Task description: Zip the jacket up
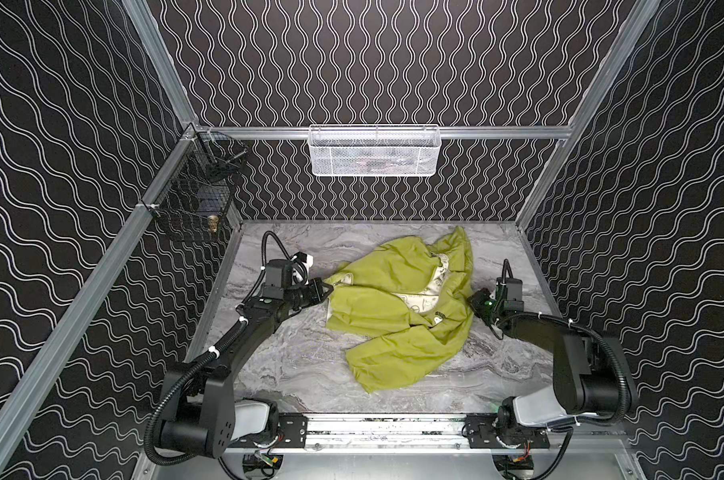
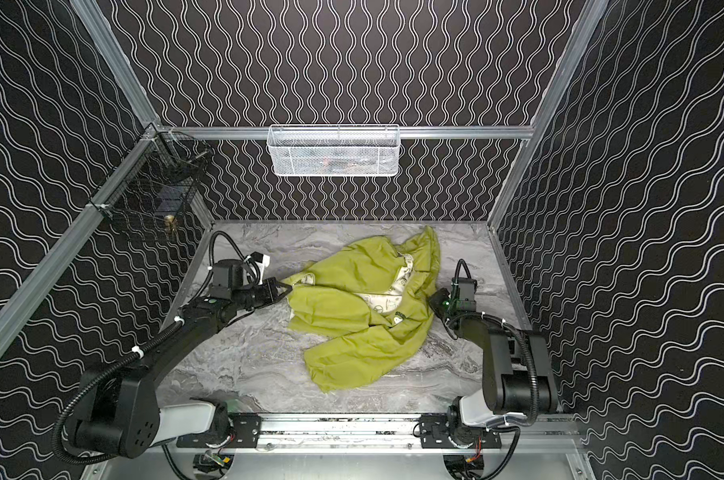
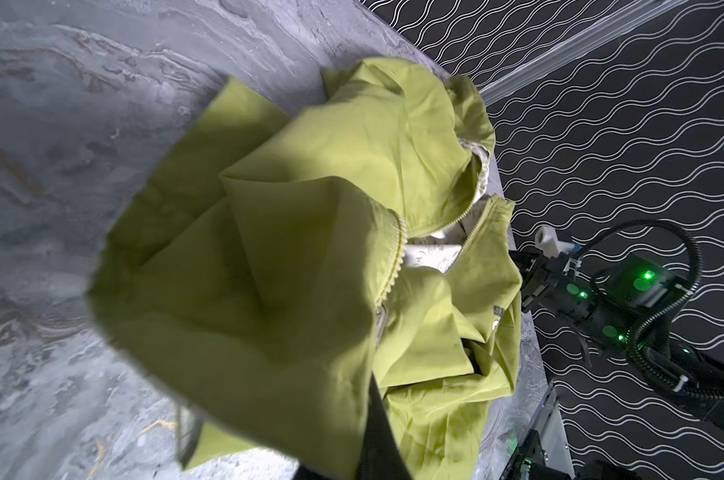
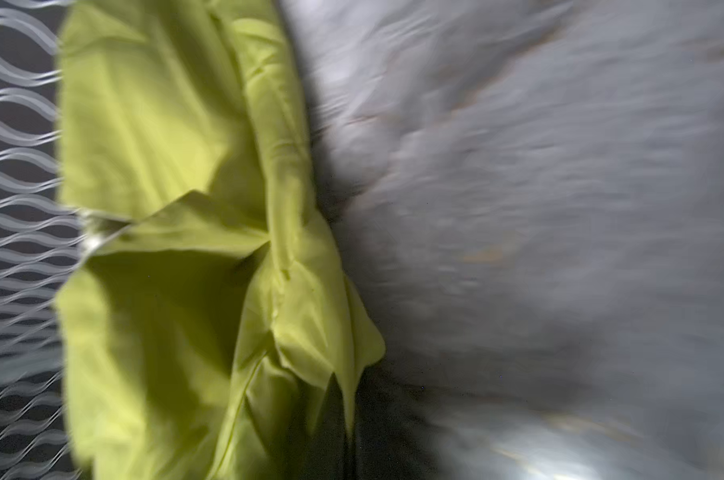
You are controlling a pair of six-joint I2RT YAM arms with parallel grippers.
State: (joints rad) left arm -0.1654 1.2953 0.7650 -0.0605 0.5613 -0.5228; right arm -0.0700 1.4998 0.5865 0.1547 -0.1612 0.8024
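Observation:
The yellow-green jacket [image 1: 393,307] [image 2: 352,316] lies crumpled on the middle of the marble table, with its front partly open and cream printed lining [image 1: 428,286] showing. My left gripper [image 1: 329,286] [image 2: 287,289] is shut on the jacket's left edge. In the left wrist view the fabric [image 3: 289,270] drapes over the jaws, and the open zipper teeth [image 3: 397,257] run beside the lining [image 3: 430,253]. My right gripper [image 1: 474,301] [image 2: 433,301] is shut on the jacket's right edge. The blurred right wrist view shows a fold of jacket [image 4: 165,249] pinched by the gripper [image 4: 352,428].
A white mesh basket [image 1: 374,149] hangs on the back wall and a black wire basket [image 1: 194,199] on the left rail. Bare marble table [image 1: 289,365] surrounds the jacket. The arms' mounting rail [image 1: 385,428] runs along the front. The right arm [image 3: 626,299] shows in the left wrist view.

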